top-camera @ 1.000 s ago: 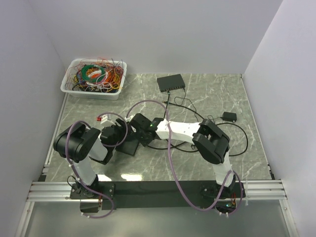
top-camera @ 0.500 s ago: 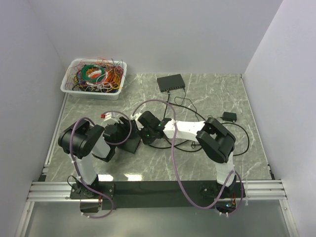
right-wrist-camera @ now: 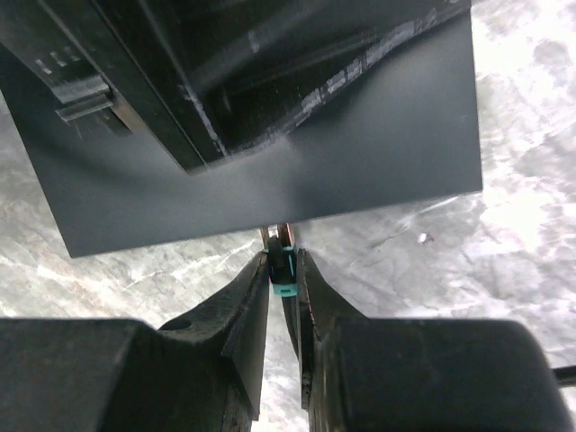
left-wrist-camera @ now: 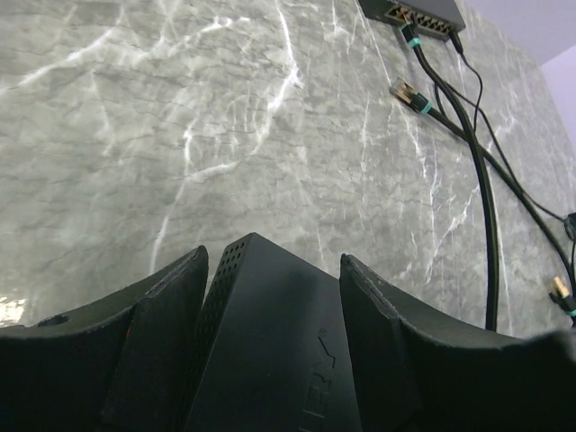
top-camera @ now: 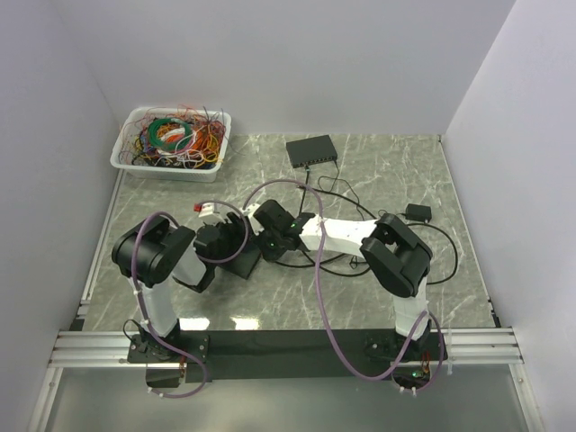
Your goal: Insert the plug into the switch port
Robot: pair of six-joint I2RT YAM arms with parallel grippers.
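Observation:
My left gripper (left-wrist-camera: 274, 261) is shut on a black switch box (left-wrist-camera: 270, 351), whose perforated corner sticks up between the fingers. In the top view the left gripper (top-camera: 232, 247) holds this switch (top-camera: 243, 264) low over the table centre-left. My right gripper (right-wrist-camera: 283, 256) is shut on a plug with a teal boot (right-wrist-camera: 284, 270). The plug's metal tip meets the lower edge of the switch (right-wrist-camera: 270, 171); the port itself is hidden. In the top view the right gripper (top-camera: 269, 240) sits tight against the switch's right side.
A second black switch (top-camera: 312, 150) lies at the back with cables in it, also in the left wrist view (left-wrist-camera: 414, 11). A loose plug (left-wrist-camera: 402, 90) and black cables (top-camera: 360, 211) trail right. A power adapter (top-camera: 417, 212) lies right. A white bin of wires (top-camera: 173, 142) stands back left.
My left arm has swung right, carrying the switch slightly right. My right arm has barely moved, and its gripper with the plug has stayed up against the switch.

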